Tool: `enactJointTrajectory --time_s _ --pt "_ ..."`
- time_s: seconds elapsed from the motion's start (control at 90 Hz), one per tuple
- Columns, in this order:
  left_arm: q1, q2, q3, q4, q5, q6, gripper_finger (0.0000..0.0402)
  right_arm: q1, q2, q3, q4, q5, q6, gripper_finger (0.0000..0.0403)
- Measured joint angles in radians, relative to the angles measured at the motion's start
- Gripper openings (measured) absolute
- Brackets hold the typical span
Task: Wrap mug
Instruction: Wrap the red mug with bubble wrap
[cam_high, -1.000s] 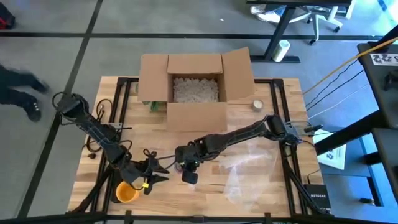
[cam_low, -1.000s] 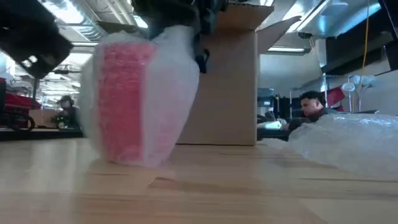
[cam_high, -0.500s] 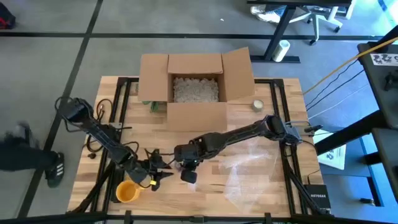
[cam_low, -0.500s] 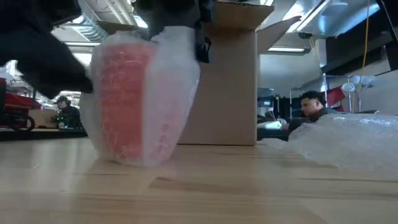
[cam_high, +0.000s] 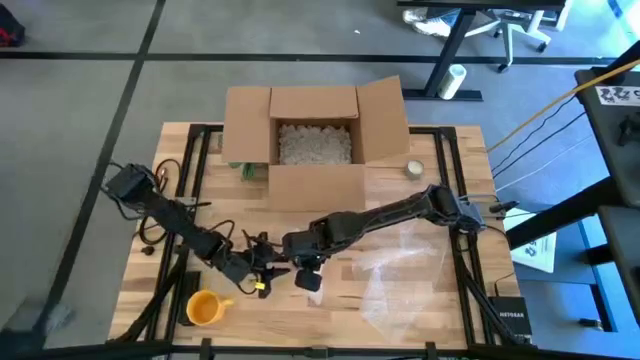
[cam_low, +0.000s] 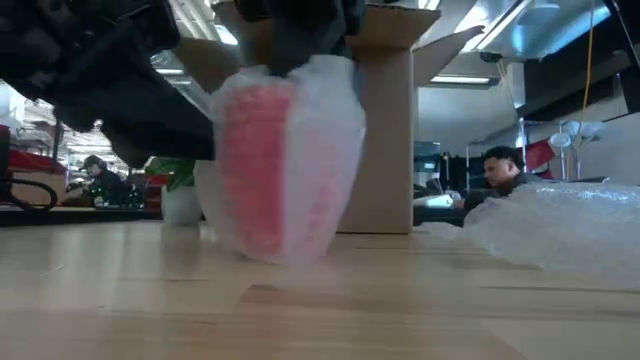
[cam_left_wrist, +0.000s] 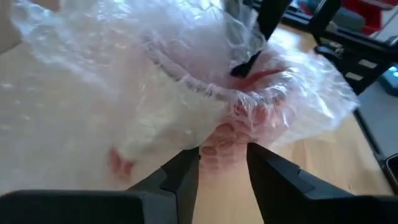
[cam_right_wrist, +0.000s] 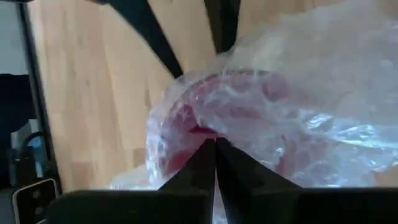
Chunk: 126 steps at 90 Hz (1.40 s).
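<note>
1. Fingers of the right gripper are pinched tight together inside the mouth of the red mug, with the bubble wrap caught in the pinch.
2. Over on the other side, the left gripper has its two fingers spread apart, reaching toward the wrapped mug and clasping nothing.
3. From above, the mug bundle sits at the near middle of the wooden table, under the right gripper, with the left gripper just to its left.
4. At table height the mug stands upright on the wood, red showing through the cloudy plastic that bulges out on its right side.
5. An orange cup lies at the near left corner, well apart from the bundle.
6. More loose bubble wrap is spread across the near right of the table.
7. An open cardboard box with pale filler inside stands at the far middle, and a small roll of tape lies to its right.
8. Beyond the table, a person sits in the room behind.
</note>
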Motion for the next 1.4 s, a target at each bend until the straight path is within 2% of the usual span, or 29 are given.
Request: enactJointTrajectory --time_s 0.278,0.433,0.567,0.633,0.778,0.856,1.278,1.4 --pt "-0.016 0.014 0.001 0.117 0.006 0.07 0.0117 -0.013 0.063 0.001 -0.031 0.027 -0.017 0.0" --pt "-0.04 0.013 0.003 0.138 0.003 0.069 0.0117 -0.014 0.1 0.004 -0.002 -0.02 -0.03 0.0" --pt "-0.07 0.012 0.004 0.153 -0.003 0.068 0.0117 -0.008 0.107 0.005 -0.002 -0.02 -0.03 0.0" --pt "-0.085 0.012 0.005 0.146 -0.031 0.069 0.0117 -0.007 0.107 0.008 -0.009 -0.018 -0.03 0.0" --pt "-0.109 0.012 0.005 0.148 -0.184 0.113 0.0117 -0.001 0.112 0.027 -0.025 -0.027 -0.069 0.0" --pt "-0.112 0.012 0.005 0.148 -0.233 0.131 0.0117 -0.001 0.112 0.027 -0.027 -0.029 -0.086 0.0" --pt "-0.082 0.012 0.024 0.151 -0.254 0.305 0.0117 -0.001 0.112 0.029 -0.031 -0.069 -0.112 0.0001" --pt "-0.089 0.012 0.028 0.152 -0.256 0.305 0.0117 0.0 0.115 0.05 -0.033 -0.056 -0.111 0.0001"
